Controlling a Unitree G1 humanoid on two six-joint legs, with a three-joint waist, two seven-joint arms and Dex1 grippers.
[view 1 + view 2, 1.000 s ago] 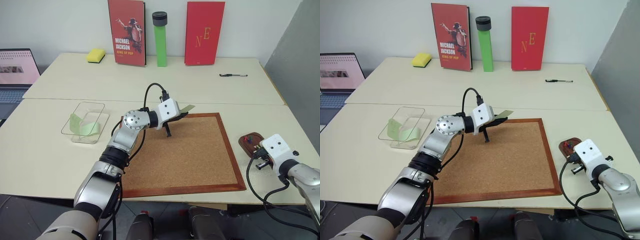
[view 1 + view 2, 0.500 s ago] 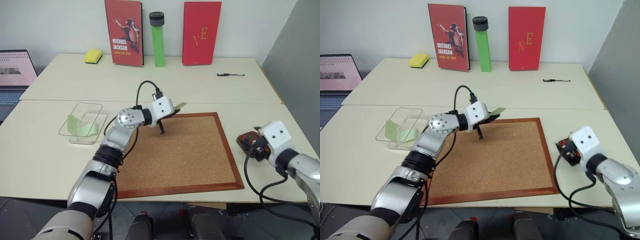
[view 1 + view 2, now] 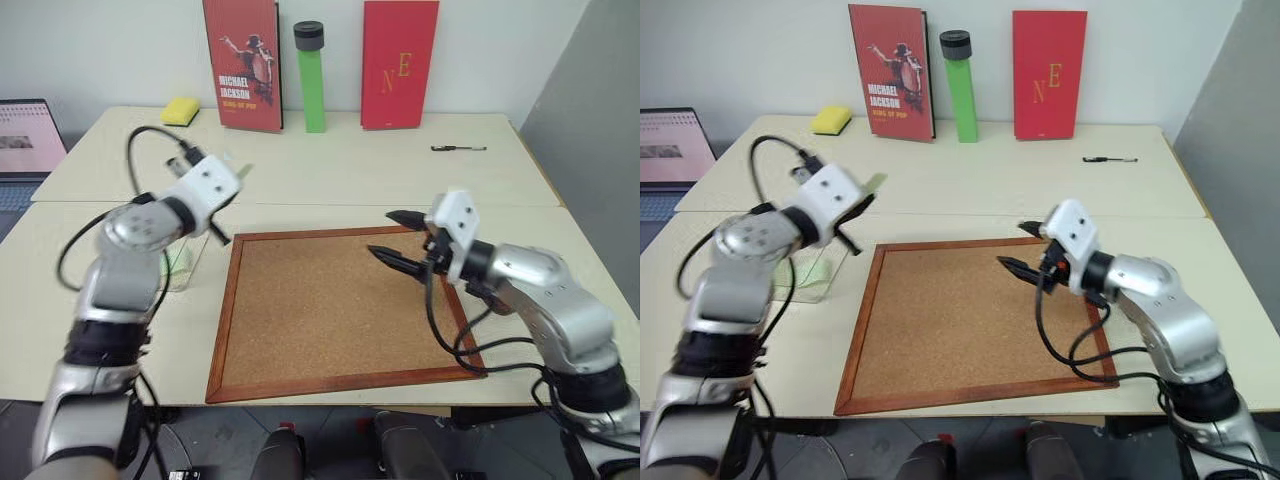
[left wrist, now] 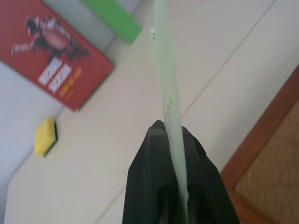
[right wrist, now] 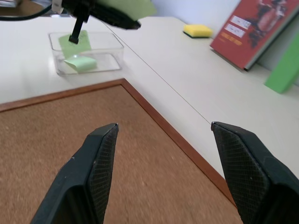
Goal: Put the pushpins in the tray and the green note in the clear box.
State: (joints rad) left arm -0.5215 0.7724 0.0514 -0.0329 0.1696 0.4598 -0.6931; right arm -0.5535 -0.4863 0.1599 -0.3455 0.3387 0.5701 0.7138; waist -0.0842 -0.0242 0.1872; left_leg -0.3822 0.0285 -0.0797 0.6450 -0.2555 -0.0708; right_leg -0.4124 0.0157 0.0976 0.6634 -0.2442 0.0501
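My left gripper (image 3: 232,180) is shut on the green note (image 3: 241,171), a pale green slip that juts out past its fingertips. It hangs in the air beside the cork board's far left corner, just right of the clear box (image 5: 88,67). That box has pale green slips lying in it, and my left arm partly covers it in the eye views. My right gripper (image 3: 382,233) is open and empty above the right part of the cork board (image 3: 330,310). The note (image 4: 168,93) runs edge-on between the shut fingers in the left wrist view. The tray and the pushpins are hidden.
Two red books (image 3: 242,62) (image 3: 399,62) and a tall green cylinder (image 3: 312,80) stand along the back wall. A yellow sponge (image 3: 179,110) lies at back left, a pen (image 3: 458,148) at back right, a laptop (image 3: 28,135) at far left.
My left arm has swung left with the note, from the cork board's far edge to beside the clear box. My right gripper has risen from the table's right side and moved left over the board.
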